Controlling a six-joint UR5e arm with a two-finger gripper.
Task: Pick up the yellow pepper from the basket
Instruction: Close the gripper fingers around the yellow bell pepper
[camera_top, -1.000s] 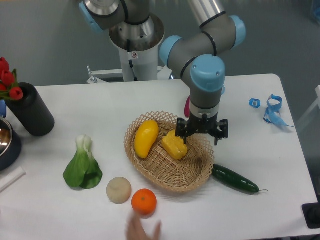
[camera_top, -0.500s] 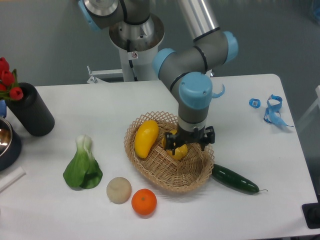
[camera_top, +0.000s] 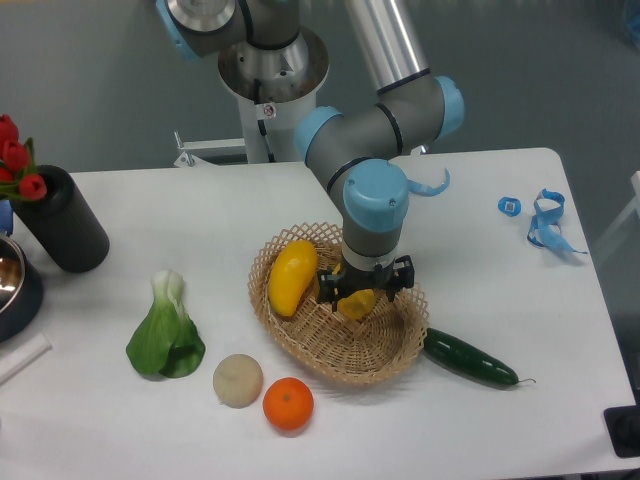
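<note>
White counter under a grey wall carries everything. One pepper lies inside the basket, right of middle: yellow, small and blocky, mostly covered by the arm so only its lower lobes show. The pincer stands straight down over it, a dark finger on each side of the fruit; whether the fingers press it or merely flank it I cannot tell. Just left of the pepper, in the same basket, lies one mango, longer, smooth, yellow-orange, leaning against the rim. The basket is a single shallow oval of light-tan wicker with an open lattice edge.

Beyond the basket's right end lies one cucumber, dark green and glossy, close to the rim. In front to the left sit one orange and one pale round fruit, side by side. Farther left lies one bok choy, leafy with a whitish stalk. At the counter's left edge stands a black cylinder with red tulips beside it. Near the right edge lie a blue strap and a small blue ring.
</note>
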